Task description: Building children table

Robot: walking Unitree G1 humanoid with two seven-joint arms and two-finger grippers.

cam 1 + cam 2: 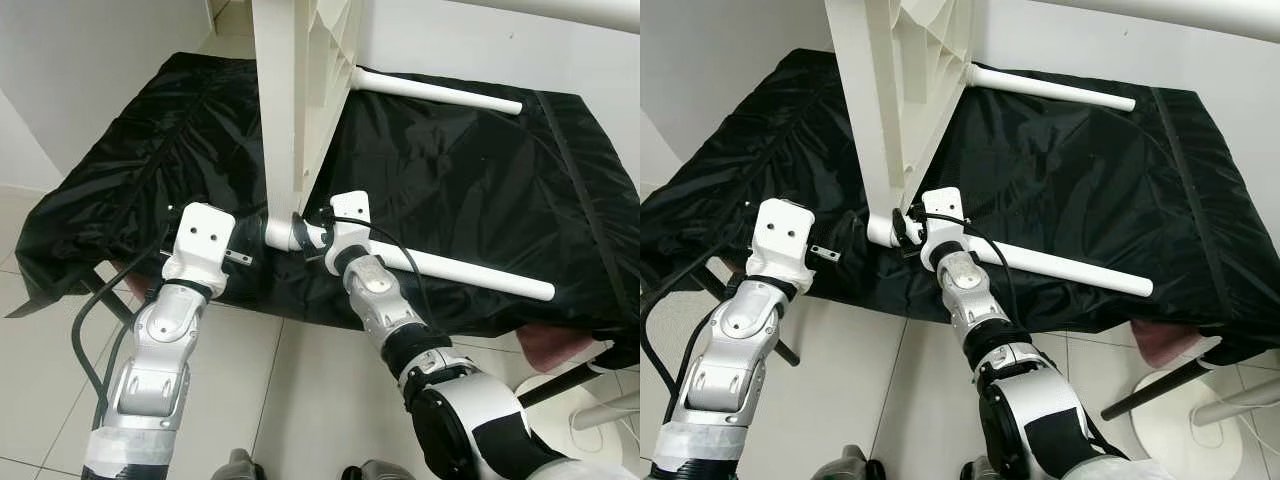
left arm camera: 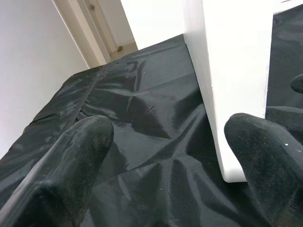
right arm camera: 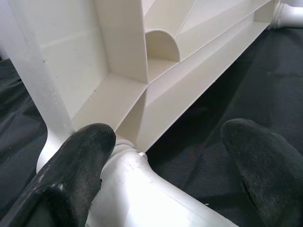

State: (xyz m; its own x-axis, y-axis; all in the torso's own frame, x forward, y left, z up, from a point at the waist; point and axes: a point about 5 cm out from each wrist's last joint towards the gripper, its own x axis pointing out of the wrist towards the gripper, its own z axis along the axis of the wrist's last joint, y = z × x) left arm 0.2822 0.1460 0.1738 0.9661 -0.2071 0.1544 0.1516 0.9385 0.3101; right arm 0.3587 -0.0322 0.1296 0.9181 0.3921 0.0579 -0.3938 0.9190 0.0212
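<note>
- Biggest thing out there: the black cloth draped over the work surface, creased and glossy, so anything round could slide or roll on it
- Standing on edge on that cloth is the white table top, ribbed hollow underside facing the robot's right; looks like stiff, light moulded plastic, smooth to the touch, and tall enough to tip if nudged
- Near leg lies out along the cloth from the bottom corner of the top, its collar seated at the corner socket; a far leg juts from the back corner the same way
- Right gripper is at that near collar, fingers spread, one pad touching the leg's flared end (the other sits apart over the cloth)
- Best hold, I'd judge, is around the leg just behind the collar, where it's thick and rigid
- Left gripper hovers over the cloth beside the panel's outer face, fingers wide apart, holding nothing
- In the way: the upright panel itself between the two grippers, the cable looping over the right wrist, and a white round base on the floor at the right
</note>
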